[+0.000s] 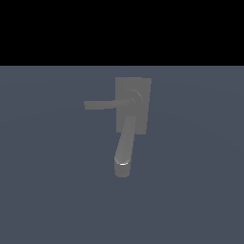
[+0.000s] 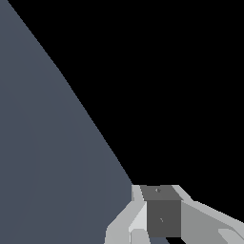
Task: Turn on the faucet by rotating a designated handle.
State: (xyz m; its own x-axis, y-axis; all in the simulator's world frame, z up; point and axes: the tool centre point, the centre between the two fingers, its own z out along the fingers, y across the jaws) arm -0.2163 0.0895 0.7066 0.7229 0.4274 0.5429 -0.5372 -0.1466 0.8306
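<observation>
Grey faucet (image 1: 132, 102), handle (image 1: 102, 104) toward exterior view's left, claw (image 2: 162, 224) cropped, grip state unclear

Flat blue-grey ground plane (image 1: 47, 190) under a black background

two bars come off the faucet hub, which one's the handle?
The handle is the thin flat bar pointing toward the exterior view's left from the hub. The other, the spout, is a thick rounded tube running down toward the camera.
</observation>
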